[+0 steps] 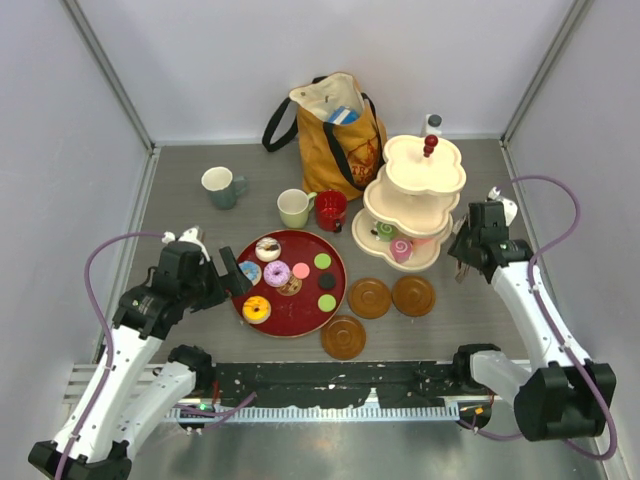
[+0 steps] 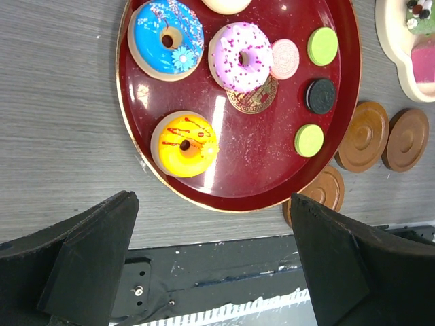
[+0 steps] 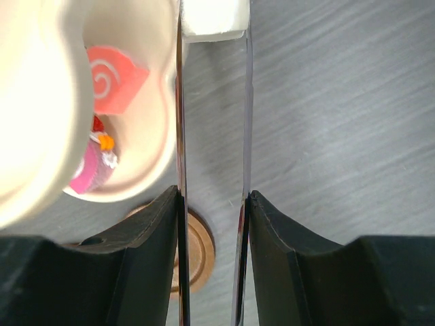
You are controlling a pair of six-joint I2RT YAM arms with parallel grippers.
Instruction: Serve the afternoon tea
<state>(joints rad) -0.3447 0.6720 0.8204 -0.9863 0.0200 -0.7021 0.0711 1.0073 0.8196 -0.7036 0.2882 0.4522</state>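
Several toy donuts, blue [image 2: 166,39], purple [image 2: 241,56] and yellow [image 2: 185,144], lie with macarons [image 2: 322,45] on the big red tray [image 1: 335,298]. My left gripper [image 2: 212,200] hangs open just off the tray's near-left rim, holding nothing. Three brown saucers [image 1: 369,297] lie right of the tray. Grey-green [image 1: 220,186], pale green [image 1: 294,208] and red [image 1: 330,210] mugs stand behind it. The cream three-tier stand [image 1: 425,165] carries a pink roll cake [image 3: 112,80] on its bottom tier. Beside the stand's right edge, my right gripper [image 3: 213,195] is shut on thin metal tongs [image 3: 213,19].
A mustard-yellow tote bag [image 1: 335,135] stands at the back, left of the stand. A small bottle [image 1: 433,123] is behind the stand. Grey walls close the table at the left, back and right. The black mounting rail [image 1: 330,385] runs along the near edge.
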